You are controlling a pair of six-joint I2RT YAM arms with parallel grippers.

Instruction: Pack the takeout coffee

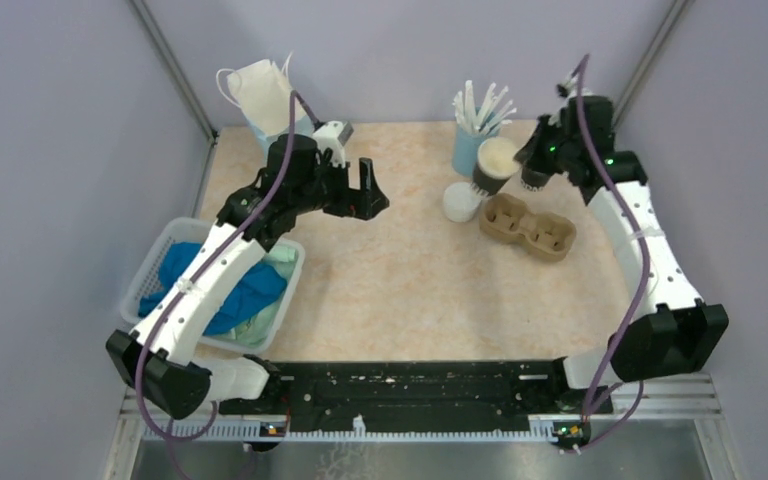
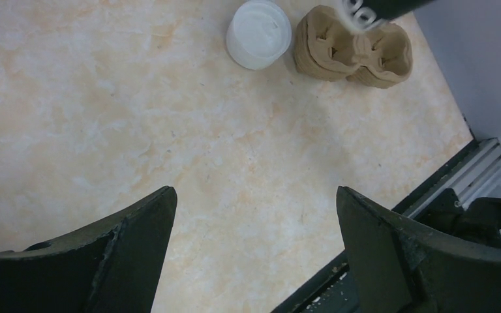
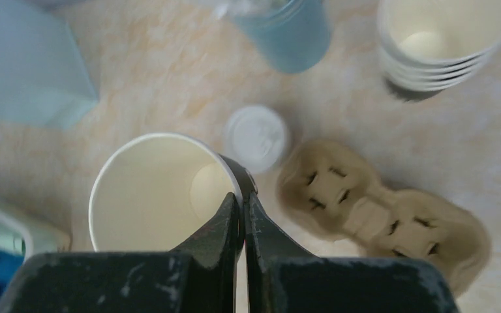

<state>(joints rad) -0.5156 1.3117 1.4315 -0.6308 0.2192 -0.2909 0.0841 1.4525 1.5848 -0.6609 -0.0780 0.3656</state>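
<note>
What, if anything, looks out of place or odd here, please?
The cup pinched at its rim by the right hand is open-topped and empty, while a white lid lies loose beside the cardboard carrier. Nothing looks spilled.

Basket [image 1: 152,268] (blue cloth [image 1: 245,290] inside) at left; blue cup [image 1: 467,152] holding white sticks [image 1: 482,108] at back.
</note>
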